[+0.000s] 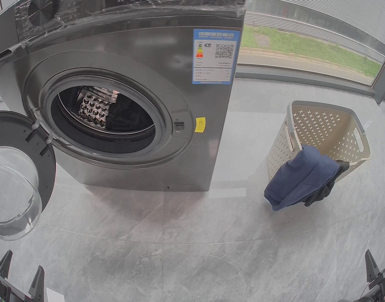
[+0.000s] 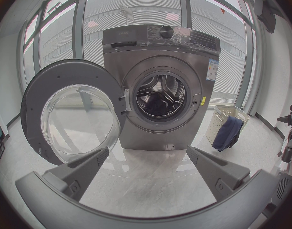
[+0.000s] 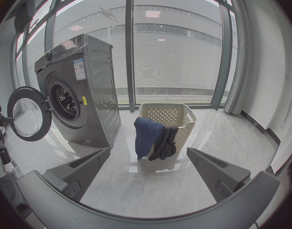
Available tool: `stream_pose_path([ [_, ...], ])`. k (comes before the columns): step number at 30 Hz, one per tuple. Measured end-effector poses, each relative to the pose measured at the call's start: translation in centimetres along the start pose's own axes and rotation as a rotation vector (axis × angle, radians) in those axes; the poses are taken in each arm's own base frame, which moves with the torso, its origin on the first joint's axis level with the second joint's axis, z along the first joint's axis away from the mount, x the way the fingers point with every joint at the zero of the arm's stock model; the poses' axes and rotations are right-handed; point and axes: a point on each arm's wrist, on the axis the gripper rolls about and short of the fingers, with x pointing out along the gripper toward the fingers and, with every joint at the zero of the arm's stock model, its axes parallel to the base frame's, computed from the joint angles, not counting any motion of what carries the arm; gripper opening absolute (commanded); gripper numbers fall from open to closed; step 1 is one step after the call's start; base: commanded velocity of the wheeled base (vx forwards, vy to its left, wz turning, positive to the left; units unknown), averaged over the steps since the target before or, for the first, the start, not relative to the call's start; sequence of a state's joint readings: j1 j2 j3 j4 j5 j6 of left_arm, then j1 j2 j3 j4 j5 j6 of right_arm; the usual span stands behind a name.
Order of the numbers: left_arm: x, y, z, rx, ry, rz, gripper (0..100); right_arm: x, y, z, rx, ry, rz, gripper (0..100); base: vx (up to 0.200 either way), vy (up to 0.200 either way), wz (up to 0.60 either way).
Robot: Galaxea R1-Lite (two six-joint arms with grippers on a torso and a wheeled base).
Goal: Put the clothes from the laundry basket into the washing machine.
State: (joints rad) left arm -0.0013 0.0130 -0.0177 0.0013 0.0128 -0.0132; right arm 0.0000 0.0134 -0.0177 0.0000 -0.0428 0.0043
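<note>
Well, at far left we see our left pincer (image 1: 22,264), its fingers spread wide and holding nothing; just beyond it the round door (image 1: 16,177) hangs swung fully open; the washing machine (image 1: 159,47) stands next, with a dark garment (image 1: 127,116) lying inside its drum (image 1: 92,105). Further right we find the laundry basket (image 1: 326,124) on the grey floor (image 1: 180,248), well apart from the machine; a blue garment (image 1: 299,181) and a black garment (image 1: 326,189) are draped over its near rim; at far right our right pincer (image 1: 379,250) likewise stands wide and empty.
</note>
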Motion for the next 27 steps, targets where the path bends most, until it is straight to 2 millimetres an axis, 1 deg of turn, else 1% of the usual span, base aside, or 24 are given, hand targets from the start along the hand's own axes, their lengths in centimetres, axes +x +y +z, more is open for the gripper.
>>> stream_pose_path([
  [3,0.0,0.0,0.0,0.002,0.0,-0.001,100,0.0,0.0,0.0,0.0,0.0,-0.001,100,0.0,-0.2,0.0],
  [12,0.0,-0.01,-0.01,-0.006,0.002,-0.007,100,0.0,0.0,0.0,0.001,0.001,-0.001,100,0.0,0.0,0.0],
  [24,0.01,0.02,-0.02,-0.021,0.003,0.007,100,0.01,0.0,0.0,-0.001,0.001,0.0,100,0.2,0.0,0.0],
  [27,0.01,0.02,-0.02,-0.023,0.003,0.007,100,0.01,0.0,0.0,0.003,0.001,0.0,100,0.0,0.0,0.0],
])
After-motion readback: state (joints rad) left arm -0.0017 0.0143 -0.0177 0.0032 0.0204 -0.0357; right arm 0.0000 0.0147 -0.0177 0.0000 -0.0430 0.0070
